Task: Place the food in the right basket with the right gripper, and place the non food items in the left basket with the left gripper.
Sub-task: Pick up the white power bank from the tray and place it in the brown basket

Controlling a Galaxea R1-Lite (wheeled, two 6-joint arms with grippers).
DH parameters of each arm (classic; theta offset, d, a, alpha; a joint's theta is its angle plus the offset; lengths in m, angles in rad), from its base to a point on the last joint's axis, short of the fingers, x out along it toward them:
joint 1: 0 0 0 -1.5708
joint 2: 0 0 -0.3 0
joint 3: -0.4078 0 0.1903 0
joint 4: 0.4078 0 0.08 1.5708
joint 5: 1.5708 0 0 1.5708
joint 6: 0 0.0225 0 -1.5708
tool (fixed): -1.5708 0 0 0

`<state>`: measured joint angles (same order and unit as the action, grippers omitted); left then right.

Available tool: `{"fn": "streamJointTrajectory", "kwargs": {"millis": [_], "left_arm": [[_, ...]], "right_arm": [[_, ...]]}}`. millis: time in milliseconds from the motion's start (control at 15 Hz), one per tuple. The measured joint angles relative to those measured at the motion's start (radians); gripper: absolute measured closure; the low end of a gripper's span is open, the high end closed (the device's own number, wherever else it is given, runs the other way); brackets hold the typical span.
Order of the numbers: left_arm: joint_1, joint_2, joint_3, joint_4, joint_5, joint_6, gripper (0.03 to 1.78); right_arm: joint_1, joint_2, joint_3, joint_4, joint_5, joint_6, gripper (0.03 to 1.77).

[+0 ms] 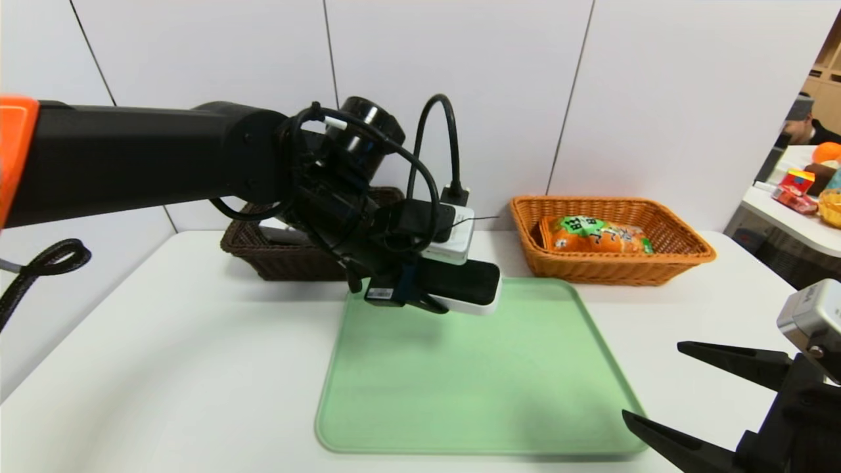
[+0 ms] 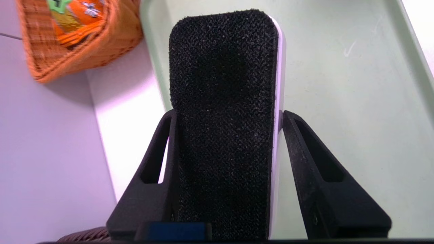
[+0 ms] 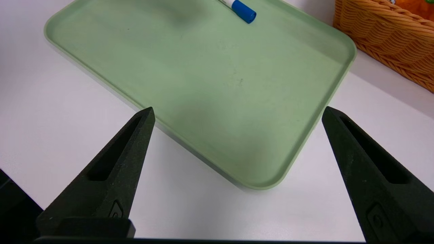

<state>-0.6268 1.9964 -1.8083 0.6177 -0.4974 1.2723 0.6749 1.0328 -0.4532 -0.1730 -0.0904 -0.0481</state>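
The left gripper (image 2: 225, 142) has its fingers (image 2: 159, 169) clamped on the long sides of the eraser block (image 2: 223, 112), black felt face up, lifted clear above the far edge of the green tray (image 1: 473, 394). The main risk is slippage: much of the block overhangs past the fingertips, so a quick swing could tilt it or let it slide out short of the left basket (image 1: 263, 253), which sits just behind the arm and is partly hidden by it. The marker (image 3: 241, 7) lies on the tray beneath the lifted hand and remains to be sorted.

The left arm reaches across from the left, wrist angled down and toward the right. The right gripper (image 1: 683, 387) hangs parked over the worktop (image 1: 164, 368) by the tray's near right corner, fingers spread wide and empty. The snack bag (image 1: 601, 235) already lies in the right basket (image 1: 683, 256).
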Motion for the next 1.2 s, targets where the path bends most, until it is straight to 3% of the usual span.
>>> {"fn": "streamJointTrajectory", "kwargs": {"millis": [400, 600, 867, 1200], "left_arm": [[0.055, -0.085, -0.024, -0.002, 0.003, -0.036, 0.88], [0.096, -0.089, -0.103, -0.005, 0.010, -0.066, 0.88], [0.159, -0.052, -0.173, -0.157, 0.080, -0.156, 0.88], [0.267, -0.013, -0.178, -0.181, 0.114, -0.171, 0.88]], "right_arm": [[0.003, 0.001, 0.001, 0.001, -0.001, 0.000, 0.10], [0.003, 0.001, 0.004, 0.001, -0.001, -0.001, 0.10], [0.008, 0.002, 0.004, 0.001, -0.001, -0.002, 0.10], [0.010, 0.003, 0.004, 0.000, -0.001, -0.011, 0.10]]}}
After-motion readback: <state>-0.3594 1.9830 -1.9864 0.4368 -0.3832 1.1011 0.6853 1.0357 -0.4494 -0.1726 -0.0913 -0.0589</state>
